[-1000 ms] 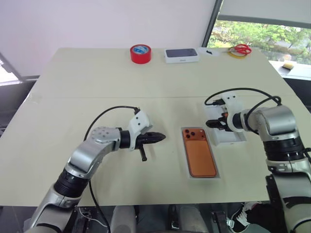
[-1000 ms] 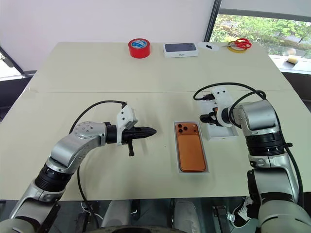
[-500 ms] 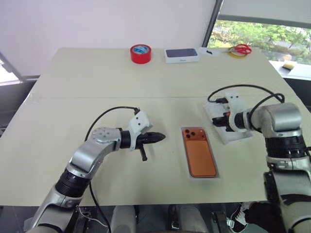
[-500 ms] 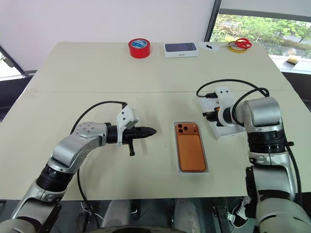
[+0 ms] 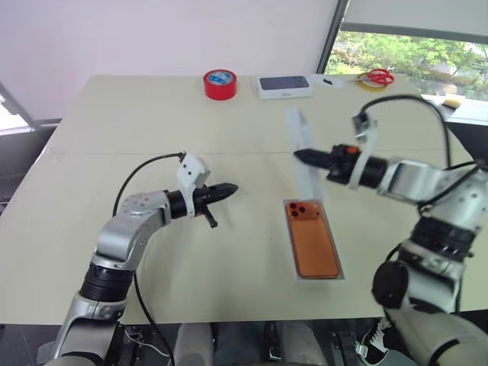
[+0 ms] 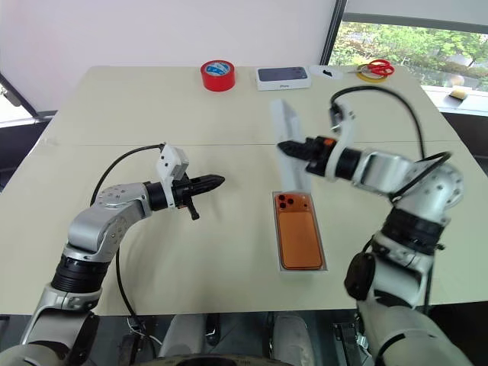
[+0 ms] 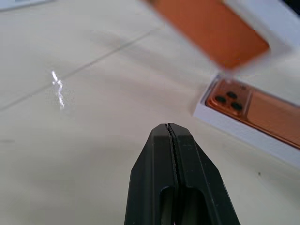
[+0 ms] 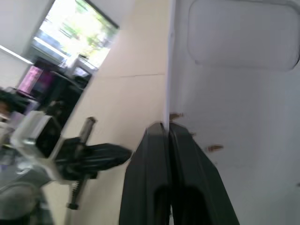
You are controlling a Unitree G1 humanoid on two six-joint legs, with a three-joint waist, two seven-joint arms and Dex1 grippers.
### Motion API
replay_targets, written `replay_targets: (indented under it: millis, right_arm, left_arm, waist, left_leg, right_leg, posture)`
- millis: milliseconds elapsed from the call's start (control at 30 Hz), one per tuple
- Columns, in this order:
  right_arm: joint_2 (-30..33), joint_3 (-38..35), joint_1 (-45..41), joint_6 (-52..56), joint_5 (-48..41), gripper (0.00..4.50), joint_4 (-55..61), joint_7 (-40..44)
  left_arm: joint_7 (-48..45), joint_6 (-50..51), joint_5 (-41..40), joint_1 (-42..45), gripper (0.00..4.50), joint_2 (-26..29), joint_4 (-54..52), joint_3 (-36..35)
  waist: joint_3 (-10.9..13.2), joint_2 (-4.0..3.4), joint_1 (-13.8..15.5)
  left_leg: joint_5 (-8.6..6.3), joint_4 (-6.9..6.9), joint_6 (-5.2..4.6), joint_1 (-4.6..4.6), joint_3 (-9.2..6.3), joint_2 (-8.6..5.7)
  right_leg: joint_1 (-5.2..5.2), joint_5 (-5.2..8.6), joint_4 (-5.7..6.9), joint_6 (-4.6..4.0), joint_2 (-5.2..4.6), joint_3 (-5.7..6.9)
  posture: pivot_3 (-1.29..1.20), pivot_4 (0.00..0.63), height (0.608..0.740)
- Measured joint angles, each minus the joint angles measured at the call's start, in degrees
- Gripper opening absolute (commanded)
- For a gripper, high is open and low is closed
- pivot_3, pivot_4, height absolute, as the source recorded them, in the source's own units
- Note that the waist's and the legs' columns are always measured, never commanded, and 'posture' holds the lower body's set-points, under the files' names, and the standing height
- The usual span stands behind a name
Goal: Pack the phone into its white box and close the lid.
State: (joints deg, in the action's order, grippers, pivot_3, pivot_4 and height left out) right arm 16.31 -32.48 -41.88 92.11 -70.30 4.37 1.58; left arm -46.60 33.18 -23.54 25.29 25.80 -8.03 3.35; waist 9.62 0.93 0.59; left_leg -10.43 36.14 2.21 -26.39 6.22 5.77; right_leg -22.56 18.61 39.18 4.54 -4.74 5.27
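Observation:
The orange phone [image 5: 314, 238] lies back up in the white box [image 6: 301, 268] at the table's front middle, its three lenses at the far end. Above that far end my right gripper [image 5: 299, 155] is shut on the rim of the lid [image 5: 300, 151], which hangs tilted on edge in the air. The right wrist view shows the lid's white inside [image 8: 234, 93] with the gripper [image 8: 165, 125] pinching its edge. The left wrist view shows the lid's orange outer face [image 7: 211, 30] over the phone [image 7: 262, 112]. My left gripper [image 5: 229, 188] is shut and empty, left of the box, above the table.
At the table's far edge stand a red tape roll [image 5: 220, 83], a dark-topped white box [image 5: 284, 86] and red-and-yellow scissors [image 5: 374, 78]. A seam [image 5: 114, 154] crosses the tabletop behind the arms.
My right gripper shut on the lid, lifted it off the table to the phone's right and swung it left over the phone's far end, turning it on edge. My left gripper drifted left and forward.

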Motion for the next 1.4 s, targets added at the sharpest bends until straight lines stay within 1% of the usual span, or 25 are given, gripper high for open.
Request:
replay_targets:
  millis: [33, 67, 100, 133, 200, 300, 433, 533, 600, 667, 767, 800, 833, 900, 933, 967, 1000, 1067, 1167, 1300, 1333, 1400]
  right_arm:
    - [-1.5, 0.4, 0.9, -0.2, -4.0, 0.03, 0.4, -3.2]
    - [-1.4, 2.7, 2.7, -2.4, -10.8, 0.03, 0.9, -8.7]
    - [-0.8, 6.7, 5.7, -7.1, -20.3, 0.03, 2.5, -15.5]
    - [-0.2, 10.5, 8.3, -11.6, -28.0, 0.03, 4.0, -21.0]
    - [0.5, 16.2, 11.9, -18.6, -36.7, 0.03, 7.0, -28.2]
    - [0.1, 21.3, 16.0, -26.4, -40.5, 0.03, 12.5, -32.4]
    - [0.7, 27.1, 23.1, -31.8, -41.0, 0.03, 17.1, -33.8]
    - [2.5, 29.2, 26.2, -34.7, -41.2, 0.03, 19.4, -34.2]
    - [3.6, 29.7, 27.5, -36.0, -41.3, 0.61, 19.5, -34.8]
    - [4.8, 29.9, 27.8, -37.0, -41.3, 1.34, 19.5, -35.1]
    - [6.7, 29.6, 27.1, -37.8, -41.3, 2.98, 19.4, -34.9]
    - [8.9, 29.5, 26.2, -37.6, -41.3, 3.44, 19.1, -34.6]
    - [11.0, 29.2, 25.5, -37.4, -41.3, 3.44, 18.9, -34.1]
    - [18.2, 28.7, 23.7, -36.0, -41.3, 3.44, 18.7, -32.3]
    - [23.5, 28.1, 22.8, -34.8, -41.3, 3.44, 18.6, -31.0]
    - [27.1, 26.8, 22.7, -34.0, -41.0, 3.44, 18.3, -29.4]
    - [30.1, 25.6, 22.9, -33.5, -40.1, 3.44, 17.7, -27.7]
    - [33.5, 23.9, 24.2, -32.9, -37.2, 3.44, 16.2, -23.8]
    - [37.0, 22.5, 27.1, -32.4, -30.6, 3.44, 12.8, -18.9]
    - [37.9, 21.4, 28.4, -32.4, -25.4, 3.44, 11.3, -14.1]
    - [37.9, 21.0, 28.3, -32.4, -24.3, 3.21, 11.4, -12.8]
    - [38.3, 20.7, 28.3, -32.4, -21.2, 2.55, 11.7, -10.9]
  left_arm:
    - [-0.3, -0.1, 0.0, 0.1, 0.00, 0.1, 0.2, -0.1]
    - [-0.7, -0.2, -0.1, 0.1, 0.00, 0.1, 0.2, -0.1]
    - [-1.0, -0.3, -0.2, 0.1, 0.00, 0.4, 0.4, -0.1]
    - [-1.1, -0.3, -0.2, 0.2, 0.00, 0.8, 0.8, -0.1]
    - [-1.4, -0.3, -0.2, 0.2, 0.00, 1.0, 0.9, -0.1]
    - [-1.8, -0.4, -0.2, 0.2, 0.00, 1.0, 0.9, 0.1]
    - [-1.9, -0.4, -0.2, -0.2, 0.00, 0.9, 0.7, 0.6]
    - [-2.1, -0.4, -0.1, -1.0, 0.00, 0.8, -0.2, 2.4]
    - [-2.2, -0.3, -0.2, -1.9, 0.00, -0.1, -1.4, 4.0]
    - [-2.4, -0.1, -0.2, -2.4, 0.00, -1.0, -2.1, 5.7]
    - [-2.4, 0.0, -0.1, -2.5, 0.00, -1.6, -3.2, 7.6]
    - [-2.4, 0.0, -0.1, -2.5, 0.00, -1.9, -3.7, 8.2]
    - [-2.3, 0.0, 0.0, -2.5, 0.00, -2.2, -3.8, 8.7]
    - [-1.8, 0.1, 0.1, -2.4, 0.00, -3.4, -3.7, 9.4]
    - [-1.6, 0.2, 0.2, -2.4, 0.00, -4.0, -3.7, 9.5]
    - [-1.5, 0.2, 0.4, -2.3, 0.00, -4.2, -3.7, 9.6]
    - [-1.5, 0.2, 0.6, -2.0, 0.00, -4.3, -3.5, 10.0]
    - [-1.6, 0.1, 0.9, -1.3, 0.00, -5.1, -3.4, 11.4]
    - [-1.8, 0.2, 1.4, -0.4, 0.00, -6.5, -3.2, 13.7]
    - [-2.2, 0.1, 2.4, 0.5, 0.00, -7.8, -1.9, 16.3]
    - [-2.3, 0.1, 2.6, 0.8, 0.00, -8.5, -1.2, 17.0]
    - [-2.2, 0.1, 2.8, 1.8, 0.00, -9.8, -0.3, 17.7]
  waist:
    - [0.0, 0.00, 0.0]
    - [0.0, 0.00, 0.2]
    - [0.0, 0.02, 0.2]
    - [0.0, 0.02, 0.1]
    - [0.0, 0.02, -0.1]
    - [0.0, 0.02, -0.2]
    - [0.0, 0.02, -0.2]
    - [0.0, 0.03, -0.1]
    - [0.0, 0.03, -0.1]
    - [0.0, 0.02, -0.1]
    - [0.0, 0.02, -0.2]
    - [0.0, 0.02, -0.1]
    - [0.0, 0.02, -0.1]
    - [0.0, 0.01, 0.2]
    - [0.0, 0.02, 0.3]
    - [0.0, 0.04, 0.3]
    - [0.0, 0.05, 0.2]
    - [0.0, 0.05, 0.2]
    - [0.0, 0.05, 0.2]
    - [0.0, 0.03, 0.1]
    - [0.0, 0.03, 0.1]
    - [0.0, 0.04, 0.2]
  left_leg:
    - [0.00, 0.01, 0.00, -0.01, 0.00, 0.00]
    - [0.00, 0.01, 0.00, -0.02, -0.01, -0.01]
    - [-0.01, 0.04, -0.02, -0.03, -0.05, 0.00]
    - [-0.02, 0.04, -0.04, -0.03, -0.03, -0.01]
    - [-0.02, 0.05, -0.04, -0.02, -0.04, -0.01]
    - [-0.02, 0.02, -0.04, 0.00, -0.09, 0.00]
    - [-0.03, 0.02, -0.04, -0.02, -0.08, 0.00]
    - [-0.03, 0.04, -0.04, -0.01, -0.10, 0.00]
    - [-0.03, 0.03, -0.04, -0.01, -0.10, 0.00]
    - [-0.02, 0.03, -0.04, -0.01, -0.11, 0.01]
    - [-0.03, 0.03, -0.04, -0.01, -0.10, 0.01]
    - [-0.03, 0.03, -0.04, -0.01, -0.09, 0.00]
    - [-0.03, 0.04, -0.04, -0.01, -0.09, 0.00]
    - [-0.03, 0.05, -0.05, -0.02, -0.08, -0.01]
    - [-0.04, 0.05, -0.06, -0.03, -0.09, -0.02]
    - [-0.05, 0.05, -0.08, -0.02, -0.09, -0.02]
    - [-0.05, 0.04, -0.08, -0.01, -0.09, -0.02]
    - [-0.05, 0.03, -0.08, 0.00, -0.08, -0.02]
    - [-0.05, 0.05, -0.08, 0.00, -0.06, -0.03]
    - [-0.05, 0.04, -0.08, 0.02, -0.07, -0.02]
    - [-0.05, 0.05, -0.08, 0.01, -0.07, -0.02]
    - [-0.05, 0.07, -0.08, 0.00, -0.07, -0.03]
  right_leg:
    - [0.00, 0.00, 0.00, 0.00, 0.00, 0.00]
    - [0.00, 0.00, 0.00, 0.00, -0.01, 0.00]
    - [0.05, 0.00, -0.03, 0.01, -0.01, 0.02]
    - [0.03, 0.00, -0.04, 0.01, -0.01, 0.02]
    - [0.02, 0.00, -0.03, 0.01, 0.00, 0.01]
    - [0.03, 0.00, -0.02, 0.02, 0.04, 0.01]
    - [0.02, 0.00, -0.04, 0.02, 0.03, 0.00]
    - [0.05, 0.00, -0.04, 0.01, 0.03, 0.00]
    - [0.04, 0.00, -0.04, 0.01, 0.03, -0.01]
    - [0.04, 0.00, -0.04, 0.01, 0.03, -0.02]
    - [0.03, 0.00, -0.04, 0.01, 0.04, -0.02]
    - [0.03, 0.00, -0.04, 0.01, 0.03, -0.03]
    - [0.03, 0.00, -0.04, 0.01, 0.03, -0.03]
    - [0.02, 0.00, -0.06, 0.01, 0.01, -0.05]
    - [0.04, 0.01, -0.09, 0.01, -0.01, -0.05]
    - [0.05, 0.01, -0.12, 0.01, 0.00, -0.04]
    - [0.06, 0.01, -0.13, 0.01, 0.01, -0.04]
    - [0.07, 0.01, -0.13, 0.01, 0.02, -0.04]
    - [0.06, 0.00, -0.13, 0.01, 0.02, -0.05]
    - [0.05, 0.00, -0.11, 0.01, 0.05, -0.05]
    - [0.05, 0.00, -0.11, 0.01, 0.05, -0.04]
    - [0.06, 0.00, -0.12, 0.02, 0.03, -0.04]
  posture:
    - [0.00, 0.150, 0.730]
    - [0.00, 0.150, 0.730]
    - [0.00, 0.150, 0.730]
    - [0.00, 0.150, 0.730]
    - [0.00, 0.150, 0.730]
    - [0.00, 0.150, 0.730]
    - [0.00, 0.150, 0.730]
    - [0.00, 0.150, 0.730]
    - [0.00, 0.150, 0.730]
    - [0.00, 0.150, 0.730]
    - [0.00, 0.150, 0.730]
    - [0.00, 0.150, 0.730]
    - [0.00, 0.150, 0.730]
    - [0.00, 0.150, 0.730]
    - [0.00, 0.150, 0.730]
    - [0.00, 0.150, 0.730]
    - [0.00, 0.150, 0.730]
    - [0.00, 0.150, 0.730]
    - [0.00, 0.150, 0.730]
    - [0.00, 0.150, 0.730]
    - [0.00, 0.150, 0.730]
    - [0.00, 0.150, 0.730]
